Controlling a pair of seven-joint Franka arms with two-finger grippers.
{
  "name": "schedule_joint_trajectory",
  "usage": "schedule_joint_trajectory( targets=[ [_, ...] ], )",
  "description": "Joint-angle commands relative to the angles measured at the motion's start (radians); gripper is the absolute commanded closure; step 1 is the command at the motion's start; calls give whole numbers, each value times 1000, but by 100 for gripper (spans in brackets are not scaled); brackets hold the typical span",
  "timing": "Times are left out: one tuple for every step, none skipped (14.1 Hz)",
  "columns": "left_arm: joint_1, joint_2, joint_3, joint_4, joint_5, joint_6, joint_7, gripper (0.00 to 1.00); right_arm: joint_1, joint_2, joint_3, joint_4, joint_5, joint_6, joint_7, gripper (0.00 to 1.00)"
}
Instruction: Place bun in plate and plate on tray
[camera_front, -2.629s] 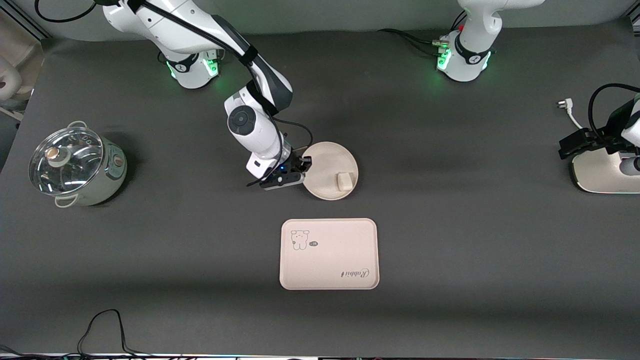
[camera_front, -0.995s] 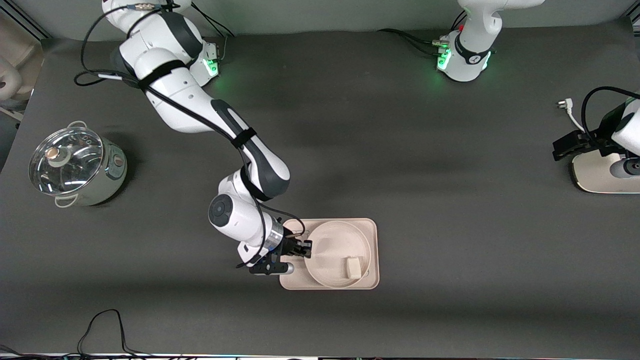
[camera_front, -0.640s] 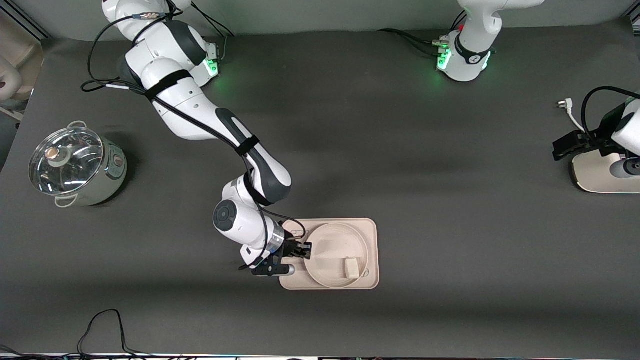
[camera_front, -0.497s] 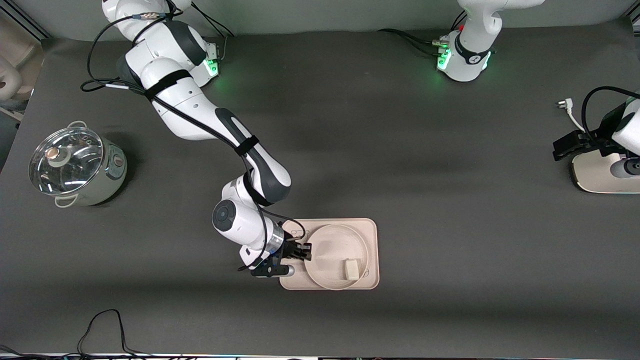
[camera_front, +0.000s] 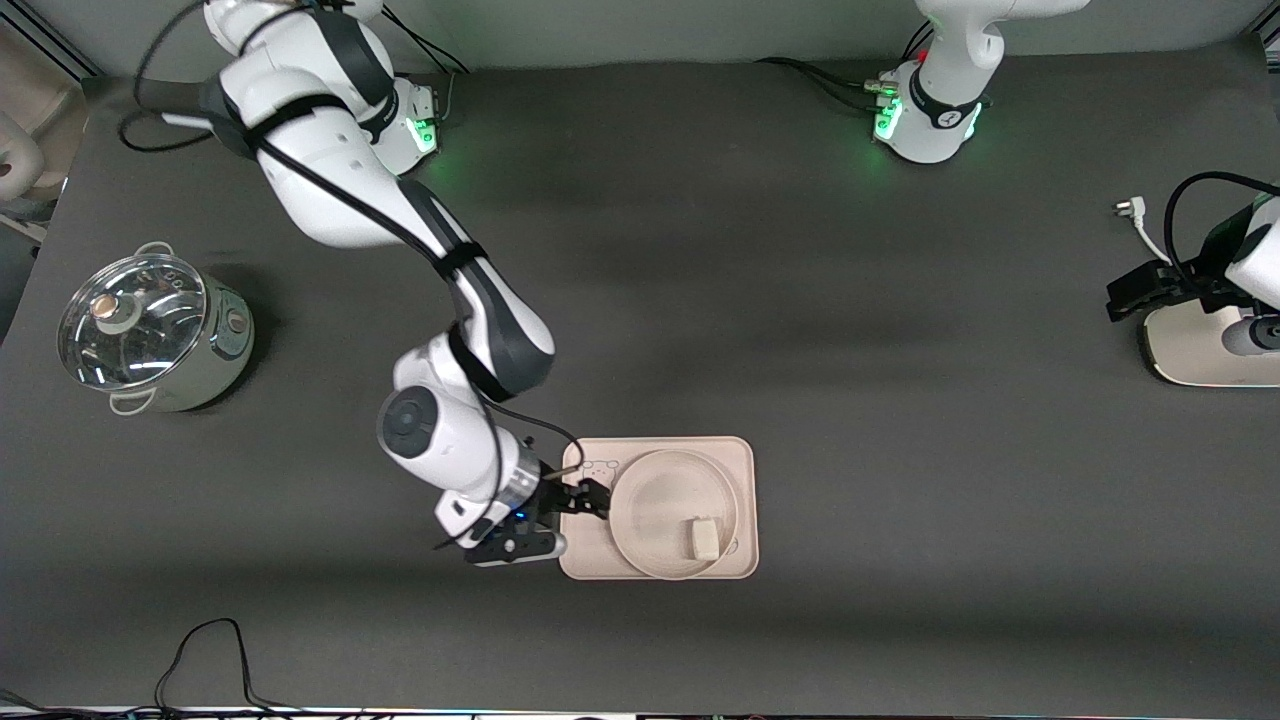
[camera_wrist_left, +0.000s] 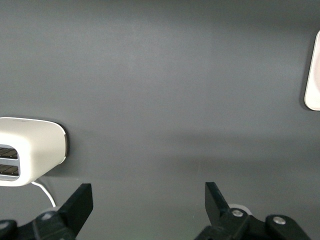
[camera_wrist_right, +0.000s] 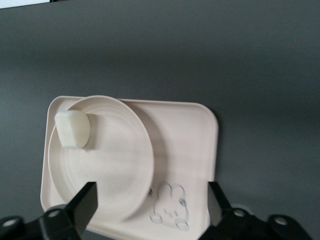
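The round cream plate (camera_front: 655, 500) lies on the rectangular tray (camera_front: 585, 560), with the off-white bun (camera_front: 704, 538) on it near the rim. My right gripper (camera_front: 588, 497) is open and empty. It is well above the tray's end toward the right arm, beside the plate's rim and apart from it. The right wrist view shows my open right gripper (camera_wrist_right: 151, 205), the plate (camera_wrist_right: 110, 165), the bun (camera_wrist_right: 73, 129) and the tray (camera_wrist_right: 190, 140) with its rabbit drawing. My left gripper (camera_front: 1125, 295) is open (camera_wrist_left: 148, 202) and waits at the left arm's end of the table.
A pot with a glass lid (camera_front: 150, 330) stands at the right arm's end of the table. A white toaster-like appliance (camera_front: 1200, 350) sits below the left gripper and shows in the left wrist view (camera_wrist_left: 30, 150). A plug and cable (camera_front: 1130, 212) lie near it.
The right gripper carried the plate with the bun from the table onto the tray, let go of its rim, and has drawn back a little toward the right arm's end. The left arm stayed put.
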Motion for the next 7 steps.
schedule_joint_trajectory(
  targets=[
    [-9, -1, 4, 20, -8, -21, 2, 0, -27, -327, -68, -266, 3, -152, -9, 0],
    [-11, -2, 1, 20, -8, -21, -1, 0, -34, -410, -87, -316, 2, -204, -7, 0],
    [-9, -4, -7, 20, -8, -20, -7, 0, -36, -471, -114, -342, 2, -273, -10, 0],
    [-9, -4, -7, 18, -8, -21, -12, 0, -41, -526, -140, -354, 0, -357, -13, 0],
    [-9, -5, -7, 18, -8, -21, -12, 0, -56, -568, -165, -354, -3, -431, -28, 0],
    [-9, -7, -10, 18, -8, -21, -13, 0, -76, -609, -176, -354, -6, -498, -64, 0],
    [-9, -10, -12, 14, -8, -21, -13, 0, -105, -637, -176, -354, -9, -538, -67, 0]
  ],
)
